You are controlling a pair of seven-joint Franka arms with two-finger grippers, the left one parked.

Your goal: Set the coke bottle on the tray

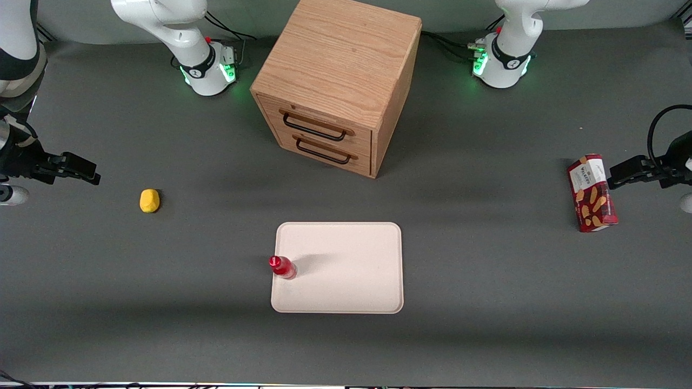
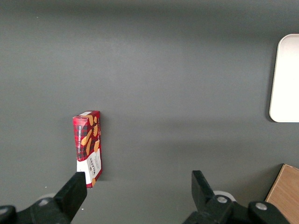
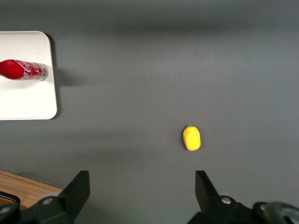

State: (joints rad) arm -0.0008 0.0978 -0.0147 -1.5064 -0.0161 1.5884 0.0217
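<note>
Coke bottle [image 1: 283, 267] stands upright on the tray [image 1: 346, 281], right at the tray's edge toward my working arm's end of the desk [image 1: 216, 324]. My claw [image 3: 142, 186] hangs wide open and empty, well apart from it, near a yellow lump [image 1: 150, 200]. My wrist view cuts off the bottle's cap.

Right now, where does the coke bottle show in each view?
Front view: coke bottle upright on the tray, at its edge toward the working arm.
Right wrist view: bottle on the tray; open pincer far off.
Left wrist view: not in it.
Shared landmark: the tray.
</note>
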